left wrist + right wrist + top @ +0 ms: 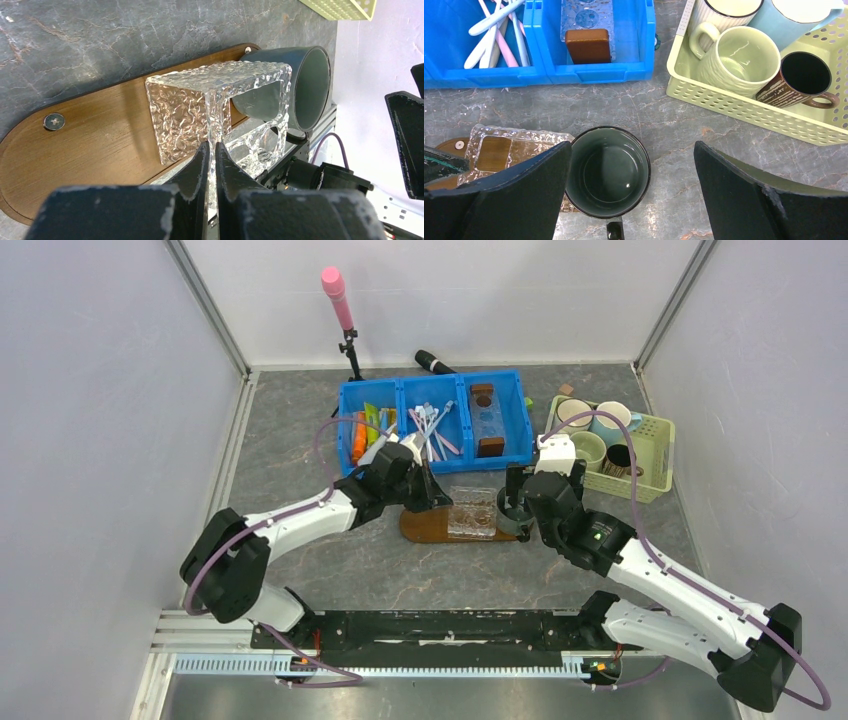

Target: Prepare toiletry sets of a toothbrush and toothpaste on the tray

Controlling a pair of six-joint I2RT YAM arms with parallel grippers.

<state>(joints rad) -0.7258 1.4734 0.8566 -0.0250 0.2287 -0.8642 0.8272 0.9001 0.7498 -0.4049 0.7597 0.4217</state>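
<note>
- The left hand (212, 150) is clamped on one thin wall of the clear holder (190, 107), which stands on the tray (100, 145) near its right end.
- The right hand (632, 147) is spread wide, with the dark cup (608, 172) below its fingers and neither one touching it.
- My judgement is that the stand is being seated. It should sit flat and square on the wood before the pinch lets go, and the hand should release straight up so the slick wall does not drag.
- The right hand should stay off the cup rim until the holder is settled.
- The toothbrush (494, 17) lies among others in the middle compartment of the blue bin (520, 415). The toothpaste (373, 423) is in the left compartment.
- The orange and green tubes are plain to see; the white one is hard to make out.
- I cannot tell whether the cup's base rests wholly on the tray, because the holder and the fingers cover that edge.
</note>
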